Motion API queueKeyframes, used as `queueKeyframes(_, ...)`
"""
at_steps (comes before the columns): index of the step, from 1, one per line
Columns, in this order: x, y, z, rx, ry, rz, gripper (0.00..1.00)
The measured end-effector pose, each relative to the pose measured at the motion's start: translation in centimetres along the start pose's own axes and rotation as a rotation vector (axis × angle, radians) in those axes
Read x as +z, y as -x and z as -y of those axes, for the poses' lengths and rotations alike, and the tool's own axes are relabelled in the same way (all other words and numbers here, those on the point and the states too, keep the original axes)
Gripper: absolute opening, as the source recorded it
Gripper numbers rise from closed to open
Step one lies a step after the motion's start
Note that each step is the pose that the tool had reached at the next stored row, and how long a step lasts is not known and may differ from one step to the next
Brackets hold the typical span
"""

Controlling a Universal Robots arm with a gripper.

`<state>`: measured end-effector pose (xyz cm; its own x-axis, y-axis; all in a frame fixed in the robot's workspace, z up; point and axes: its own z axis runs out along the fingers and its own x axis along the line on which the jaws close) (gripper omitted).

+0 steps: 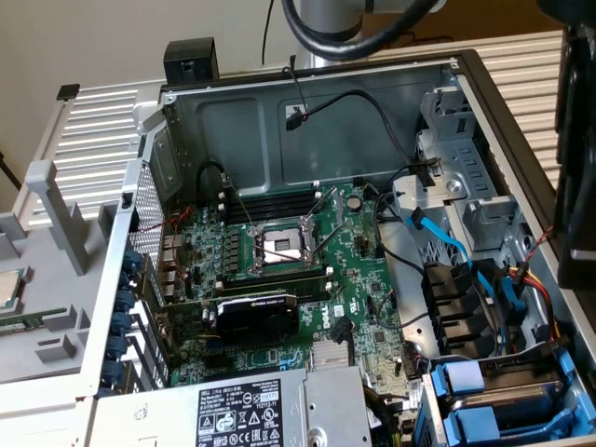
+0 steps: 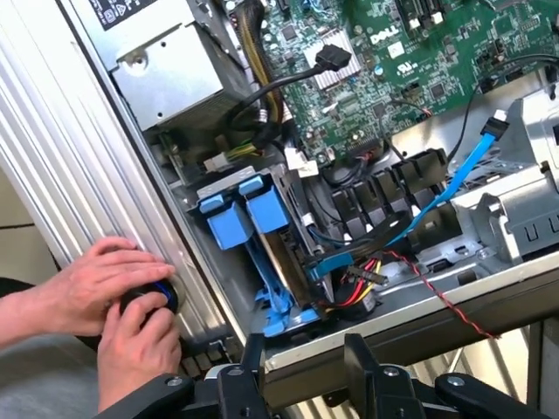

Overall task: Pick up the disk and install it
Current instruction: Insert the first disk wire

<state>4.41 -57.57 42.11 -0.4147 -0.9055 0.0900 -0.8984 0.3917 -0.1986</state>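
Open computer case [image 1: 307,140]. We find the disk [image 2: 266,209] standing on edge between blue rails in the drive bay [image 1: 484,400], at the exterior view's near right, where we judge it seated. The gripper [image 2: 307,371] hovers just outside that wall, fingers spread, empty. 2 hands [image 2: 122,305] clasp a round black object, perhaps bracing the case.

Pincer [image 2: 304,342], wrist view: its two black fingers [image 2: 358,362] stand parallel and well apart, the gap between them unoccupied, both pointing away from the camera mount. Arm [image 1: 324,20], exterior view: a grey tubular link enters at the upper edge and stands upright.
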Motion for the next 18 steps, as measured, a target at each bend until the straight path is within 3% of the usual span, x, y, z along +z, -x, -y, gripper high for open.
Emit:
queueKeyframes(7, 0.63, 0.1, -0.12, -0.108, 0.011, 0.0125, 0.49)
queueKeyframes(12, 1.38, 0.0, -0.24, -0.169, 0.0203, 0.0183, 0.49)
queueKeyframes(18, 2.45, -0.2, -0.32, -0.226, 0.0274, 0.0246, 0.49)
